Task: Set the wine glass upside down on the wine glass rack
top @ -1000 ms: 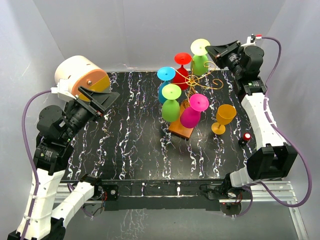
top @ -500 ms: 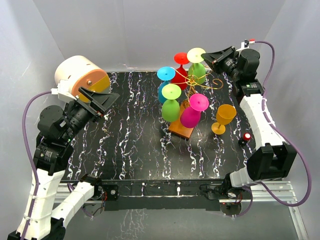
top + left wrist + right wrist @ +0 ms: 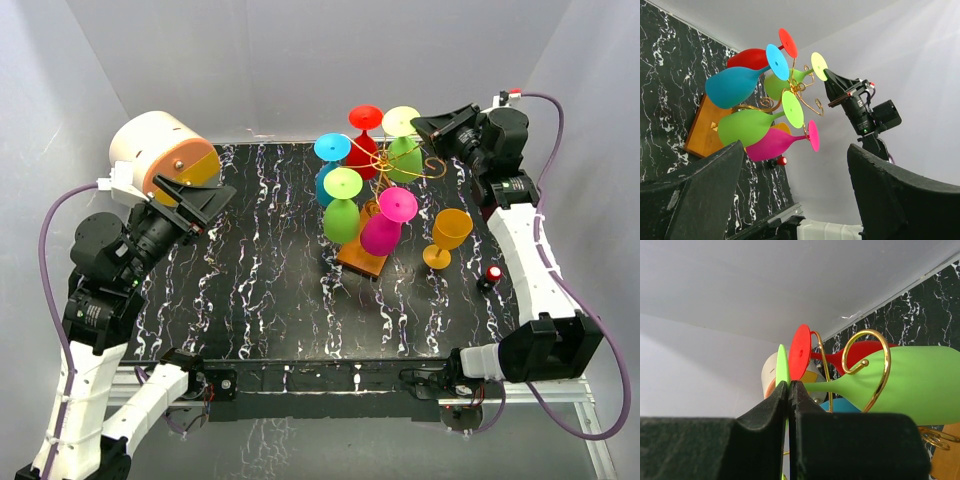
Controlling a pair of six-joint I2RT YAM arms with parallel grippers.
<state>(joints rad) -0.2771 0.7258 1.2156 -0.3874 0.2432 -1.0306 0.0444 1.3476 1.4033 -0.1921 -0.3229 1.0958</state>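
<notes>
Left gripper (image 3: 197, 193): held above the table, well left of the rack (image 3: 362, 258). Its fingers (image 3: 705, 195) are spread wide and hold nothing.

Rack: four glasses (blue, green, magenta, red) hang on it, foot up.

Lime glass (image 3: 403, 150): at the far right side of the rack, just right of the red one, inverted with the foot on top and the bowl below. In the right wrist view, a gold curl of the rack crosses it where stem meets bowl. Whether the wire bears its weight cannot be told.

Right gripper (image 3: 789, 390): just right of the rack top. Its fingers (image 3: 765, 415) are closed to a thin slit, pinching the edge of the lime glass's foot.

Orange glass (image 3: 450, 237): upright on the table, right of the rack.

Change from half a second earlier: the right gripper and the pinched foot have shifted slightly right and down; against one second earlier, the foot sits lower beside the rack. The left gripper is almost unmoved.
</notes>
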